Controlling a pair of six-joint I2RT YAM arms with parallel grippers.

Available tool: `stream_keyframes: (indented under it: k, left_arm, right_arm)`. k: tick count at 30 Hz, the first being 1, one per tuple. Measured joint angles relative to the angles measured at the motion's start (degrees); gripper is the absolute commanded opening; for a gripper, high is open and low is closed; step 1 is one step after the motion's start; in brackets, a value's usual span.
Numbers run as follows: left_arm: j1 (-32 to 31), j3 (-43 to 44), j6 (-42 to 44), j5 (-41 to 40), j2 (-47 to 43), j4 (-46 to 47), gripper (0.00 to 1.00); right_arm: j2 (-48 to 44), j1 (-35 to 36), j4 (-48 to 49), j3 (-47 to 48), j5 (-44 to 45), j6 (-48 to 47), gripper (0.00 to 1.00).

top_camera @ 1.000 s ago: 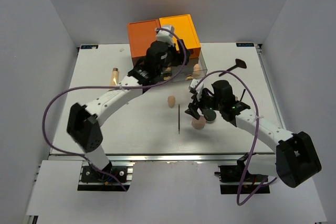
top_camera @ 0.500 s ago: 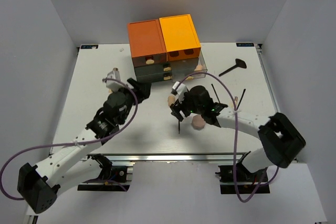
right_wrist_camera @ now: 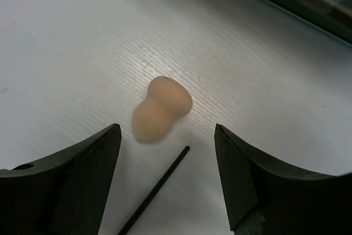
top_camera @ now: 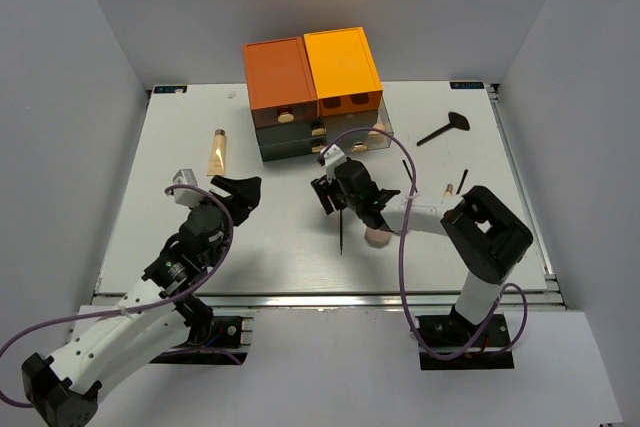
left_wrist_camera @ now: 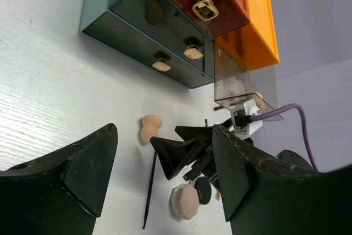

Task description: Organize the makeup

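A peach egg-shaped sponge (right_wrist_camera: 161,108) lies on the white table just ahead of my right gripper (right_wrist_camera: 168,136), which is open and empty above it. A thin black stick (right_wrist_camera: 157,188) lies between the jaws, touching nothing. In the left wrist view the sponge (left_wrist_camera: 148,129), stick (left_wrist_camera: 149,191), pink round puff (left_wrist_camera: 185,201) and small black jar (left_wrist_camera: 203,190) sit around the right gripper (left_wrist_camera: 181,147). My left gripper (top_camera: 235,192) is open and empty, well left of them. A beige tube (top_camera: 217,150) lies at the far left. The pink puff (top_camera: 377,237) lies by the right arm.
The orange-and-dark drawer box (top_camera: 312,82) stands at the back, with a clear drawer (top_camera: 372,139) pulled out. A black brush (top_camera: 445,128) and thin sticks (top_camera: 462,179) lie at the right. The table's front edge (top_camera: 320,294) is near the arms' bases.
My left arm has pulled back from the drawer box to the near left, gripper open. My right gripper has moved left from the puff to over the sponge.
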Motion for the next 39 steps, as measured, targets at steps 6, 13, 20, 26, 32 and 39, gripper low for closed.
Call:
stream_keyframes:
  k: [6,13,20,26,32,39]
  left_arm:
    - [0.0,0.0,-0.2,-0.26,2.25,-0.52,0.8]
    - [0.0,0.0,-0.17,-0.04,4.28,-0.5,0.8]
    - [0.0,0.0,-0.17,-0.07,4.28,-0.5,0.8]
    - [0.0,0.0,-0.17,-0.07,4.31,-0.46,0.8]
    - [0.0,0.0,-0.17,-0.07,4.35,0.52,0.81]
    - [0.0,0.0,0.24,-0.09,5.51,2.82,0.84]
  right_arm:
    - [1.16,1.86,1.75,0.68,0.81,1.11,0.73]
    - [4.76,2.27,2.29,1.99,2.62,1.46,0.59]
    - [6.71,2.27,2.54,2.01,2.75,1.29,0.37]
    - [6.14,2.14,2.95,1.73,0.09,-0.92,0.0]
    - [-5.86,2.1,-0.15,-4.02,-18.6,-9.2,0.0]
    - [-24.35,1.86,-6.69,-4.39,-44.3,-23.61,0.0]
